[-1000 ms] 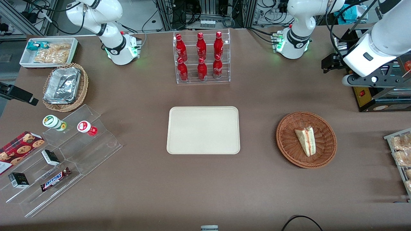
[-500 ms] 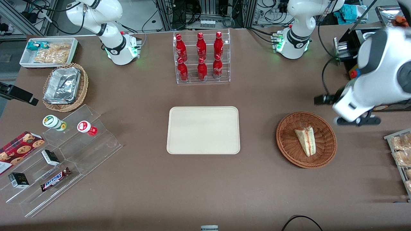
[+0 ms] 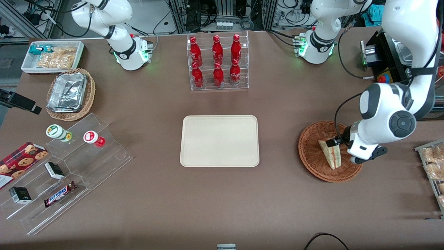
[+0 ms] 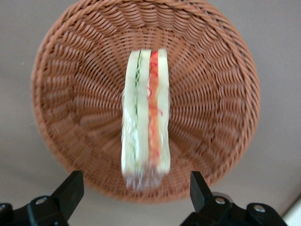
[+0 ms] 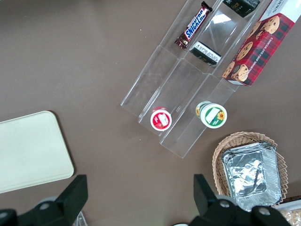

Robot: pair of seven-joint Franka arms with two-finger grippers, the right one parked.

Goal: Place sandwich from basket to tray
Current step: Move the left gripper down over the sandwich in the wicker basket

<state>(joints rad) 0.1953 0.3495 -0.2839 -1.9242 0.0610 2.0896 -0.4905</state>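
The sandwich point(image 3: 331, 153) lies in the round wicker basket point(image 3: 312, 156), toward the working arm's end of the brown worktop point(image 3: 222, 194). Its pale bread slices stand on edge with the red and green filling showing between them, clear in the wrist view point(image 4: 145, 113), and it is wrapped in clear film. The left arm hangs right over the basket, its pincer point(image 4: 136, 195) poised above the sandwich and not touching it. The two dark fingers point(image 4: 70, 190) stand wide apart, one on either side of the sandwich's end, with nothing between them but air. The basket's woven rim point(image 4: 235, 61) rings the whole scene under the wrist camera. The cream tray point(image 3: 219, 141) sits bare in the middle of the worktop, well apart from the basket. Farther from the front camera than the tray stands a clear rack of red bottles point(image 3: 218, 62).
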